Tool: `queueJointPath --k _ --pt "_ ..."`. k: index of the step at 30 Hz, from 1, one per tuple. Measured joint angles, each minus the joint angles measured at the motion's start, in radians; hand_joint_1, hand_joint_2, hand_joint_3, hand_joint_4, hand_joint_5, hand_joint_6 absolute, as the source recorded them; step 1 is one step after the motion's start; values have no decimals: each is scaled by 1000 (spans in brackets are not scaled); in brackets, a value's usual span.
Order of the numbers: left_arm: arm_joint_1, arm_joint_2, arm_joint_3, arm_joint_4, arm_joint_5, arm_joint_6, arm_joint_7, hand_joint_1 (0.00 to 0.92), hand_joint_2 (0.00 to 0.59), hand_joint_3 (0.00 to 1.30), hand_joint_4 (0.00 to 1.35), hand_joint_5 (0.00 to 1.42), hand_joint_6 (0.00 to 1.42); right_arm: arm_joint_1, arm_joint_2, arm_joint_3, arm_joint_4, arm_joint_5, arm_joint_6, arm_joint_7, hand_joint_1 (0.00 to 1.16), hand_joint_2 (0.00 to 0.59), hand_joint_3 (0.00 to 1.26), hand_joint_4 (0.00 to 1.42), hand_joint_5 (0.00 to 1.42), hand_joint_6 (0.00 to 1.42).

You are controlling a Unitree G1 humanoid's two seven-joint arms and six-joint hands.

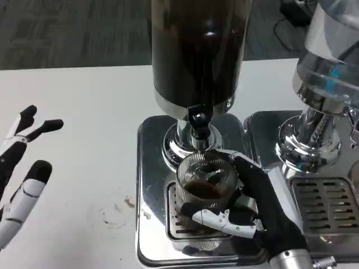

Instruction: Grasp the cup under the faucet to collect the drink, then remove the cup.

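The cup (205,180) sits under the faucet (198,124), above the drip grate (178,224), with dark drink inside. Your right robot hand (247,204) grips it from the side; your left robot hand (22,174) hovers spread wide over the desk (84,112).

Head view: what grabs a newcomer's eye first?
The tall dark drink dispenser at top centre, its faucet directly above a ribbed clear cup with dark liquid in it. The right hand grips that cup over the drip grate of the shiny steel base. At the far left, the left hand hangs open over the white table.
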Motion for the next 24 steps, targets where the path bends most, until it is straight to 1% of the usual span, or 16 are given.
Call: queueJointPath --k 8,11,15,20,22,23,24 --pt "-5 0 -16 22 2 0 0 0 220 262 0 23 0 14 -3 -12 -15 -9 0 0 967 149 437 504 751 976" --pt "-6 0 -19 31 2 0 0 0 220 257 0 21 0 24 -12 -23 -46 -10 7 0 967 149 439 516 754 979" --pt "-16 0 -24 48 3 0 0 0 220 253 0 16 0 37 -14 -42 -84 -4 39 10 967 149 439 517 754 981" --pt "-38 0 -48 77 7 -1 0 0 219 229 0 12 0 61 -56 -58 -152 -10 62 35 967 149 440 517 754 983" --pt "-44 0 -61 85 22 -4 0 0 209 205 0 4 0 76 -74 -66 -174 -9 72 48 967 149 442 518 754 984" --pt "-47 4 -66 93 46 -16 0 0 194 189 0 1 0 92 -87 -72 -196 -8 77 64 967 149 442 518 756 985" --pt "-48 11 -66 100 54 -26 1 0 191 185 0 0 0 99 -89 -74 -205 -6 78 67 967 149 443 518 760 995"
